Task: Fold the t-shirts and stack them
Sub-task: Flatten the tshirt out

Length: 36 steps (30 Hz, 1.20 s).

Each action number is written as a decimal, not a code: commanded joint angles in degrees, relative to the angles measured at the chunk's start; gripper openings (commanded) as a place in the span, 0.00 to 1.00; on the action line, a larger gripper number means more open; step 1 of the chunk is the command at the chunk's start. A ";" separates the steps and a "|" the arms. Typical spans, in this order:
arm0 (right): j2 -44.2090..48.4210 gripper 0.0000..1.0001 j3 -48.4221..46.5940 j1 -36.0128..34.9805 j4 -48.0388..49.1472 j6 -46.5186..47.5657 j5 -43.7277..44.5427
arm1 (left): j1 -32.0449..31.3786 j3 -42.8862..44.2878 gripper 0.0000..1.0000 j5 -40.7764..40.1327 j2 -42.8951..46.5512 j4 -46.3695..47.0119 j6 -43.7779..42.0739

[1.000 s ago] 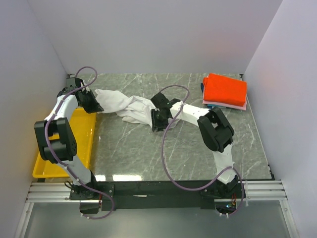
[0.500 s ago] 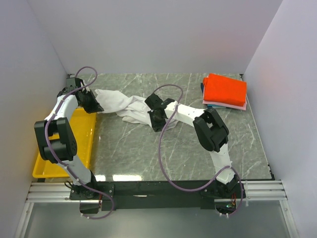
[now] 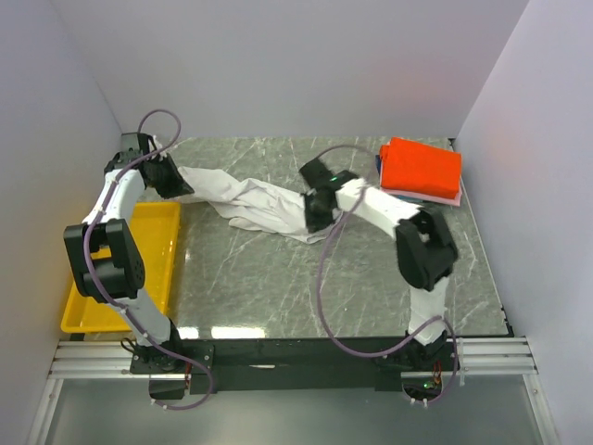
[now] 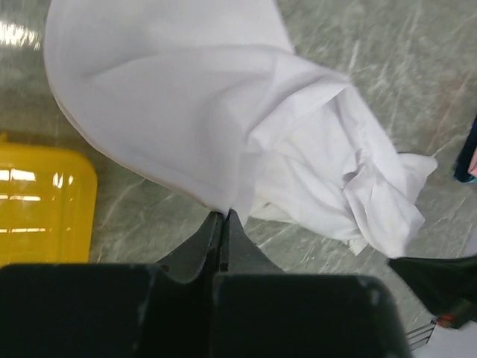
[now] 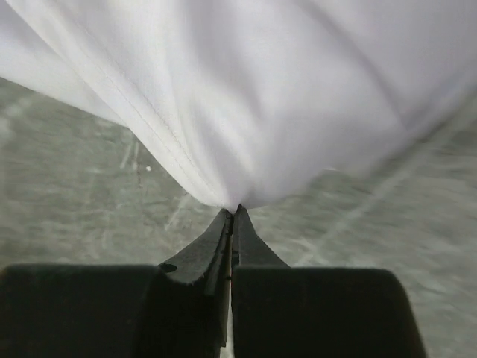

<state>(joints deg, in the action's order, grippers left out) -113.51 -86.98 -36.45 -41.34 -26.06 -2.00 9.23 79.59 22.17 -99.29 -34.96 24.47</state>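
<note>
Now both pinching: left gripper (image 4: 223,218) shut tight on white t-shirt (image 3: 255,199) edge beside yellow tray (image 3: 162,250), right gripper (image 5: 232,215) clamped on other end. Shirt strung between, mid-table; folded orange-red t-shirt (image 3: 422,167) back right.

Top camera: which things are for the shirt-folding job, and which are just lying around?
For the job: white t-shirt, pinched by the left gripper and the right gripper; folded orange-red t-shirt on top of the pink t-shirt and blue t-shirt.
Just lying around: yellow tray, at the left.
</note>
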 commanded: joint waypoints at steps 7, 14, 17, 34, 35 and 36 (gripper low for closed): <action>20.08 0.00 -10.74 17.52 -8.83 3.56 1.82 | -2.03 11.36 0.00 -0.37 2.96 6.83 4.53; 24.99 0.00 -29.71 22.29 -12.36 6.55 1.73 | -2.03 19.02 0.00 -2.31 6.98 14.47 16.11; 28.85 0.00 -33.77 22.30 -10.43 7.51 4.02 | -2.03 19.90 0.00 -3.89 10.42 18.43 19.29; 47.52 0.00 -28.69 22.47 12.87 14.81 14.30 | -2.29 22.37 0.00 -9.79 26.17 19.75 24.22; 46.99 0.00 -28.16 22.38 12.95 14.99 14.30 | -2.29 21.67 0.00 -9.17 24.86 21.06 24.66; 46.46 0.00 -27.46 22.38 13.56 15.08 14.22 | -2.29 19.74 0.00 -7.34 24.23 21.86 25.01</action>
<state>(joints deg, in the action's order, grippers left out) -61.69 -116.88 -14.22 -29.52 -13.50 8.80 6.50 102.65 14.26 -70.41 -14.39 48.21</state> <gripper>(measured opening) 0.010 0.013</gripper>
